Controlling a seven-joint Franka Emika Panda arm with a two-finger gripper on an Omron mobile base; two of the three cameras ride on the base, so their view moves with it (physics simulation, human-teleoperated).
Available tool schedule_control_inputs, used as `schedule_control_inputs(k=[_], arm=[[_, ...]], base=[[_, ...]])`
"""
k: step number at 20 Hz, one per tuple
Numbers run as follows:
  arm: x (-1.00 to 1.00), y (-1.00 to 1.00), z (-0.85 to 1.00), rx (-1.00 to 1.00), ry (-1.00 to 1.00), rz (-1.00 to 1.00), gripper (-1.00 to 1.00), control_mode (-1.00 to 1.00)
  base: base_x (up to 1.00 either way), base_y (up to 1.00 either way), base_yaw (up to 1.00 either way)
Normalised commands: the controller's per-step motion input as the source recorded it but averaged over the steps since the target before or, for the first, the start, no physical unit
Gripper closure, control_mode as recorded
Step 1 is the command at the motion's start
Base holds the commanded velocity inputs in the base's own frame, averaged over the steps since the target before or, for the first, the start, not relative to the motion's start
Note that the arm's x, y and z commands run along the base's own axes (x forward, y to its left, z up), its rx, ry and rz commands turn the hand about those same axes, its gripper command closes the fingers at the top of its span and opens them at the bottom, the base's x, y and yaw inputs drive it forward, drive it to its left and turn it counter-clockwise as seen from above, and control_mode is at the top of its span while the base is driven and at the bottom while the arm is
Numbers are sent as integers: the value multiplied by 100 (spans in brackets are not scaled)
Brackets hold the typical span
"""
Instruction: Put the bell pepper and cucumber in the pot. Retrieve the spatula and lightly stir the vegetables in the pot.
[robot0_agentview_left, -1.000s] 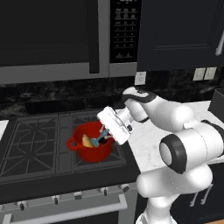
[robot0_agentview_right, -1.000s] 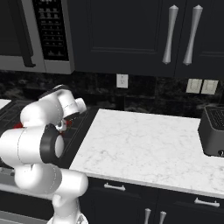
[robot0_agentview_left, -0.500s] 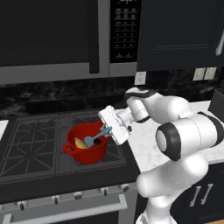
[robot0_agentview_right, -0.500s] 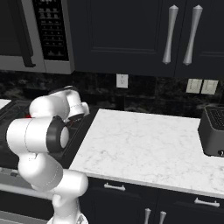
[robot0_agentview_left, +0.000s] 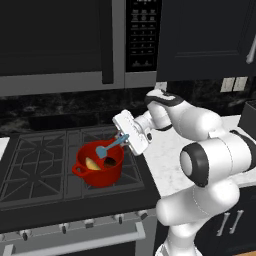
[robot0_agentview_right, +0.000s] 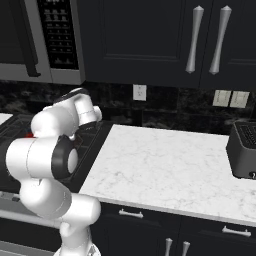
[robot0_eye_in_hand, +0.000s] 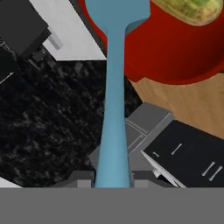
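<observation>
Over the stove (robot0_agentview_left: 60, 165), the red pot (robot0_agentview_left: 98, 165) sits on the right-hand grate, near the stove's front edge; the gripper (robot0_agentview_left: 125, 137) hangs just up and to the right of the pot's rim, clamped tight on the handle of the blue spatula (robot0_agentview_left: 111, 146); the spatula slants down to the left from there, blade dipped inside the pot. The pale-yellow cucumber (robot0_agentview_left: 91, 163) lies in the pot on its left side, and there's a darker thing next to it I can't make out. In the hand view the spatula (robot0_eye_in_hand: 114, 96) runs straight up from between the fingertips toward the pot (robot0_eye_in_hand: 175, 52), with the cucumber (robot0_eye_in_hand: 192, 11) inside. The marble counter (robot0_agentview_right: 170, 170) is right of the stove.
</observation>
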Motion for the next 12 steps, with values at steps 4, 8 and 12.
schedule_control_inputs(k=[4,8,12], arm=[[0,0,-1,-6,2,0,100,-100],[0,0,0,-1,9,0,100,-100],[0,0,-2,0,13,0,100,-100]], base=[[0,0,0],[0,0,0],[0,0,0]])
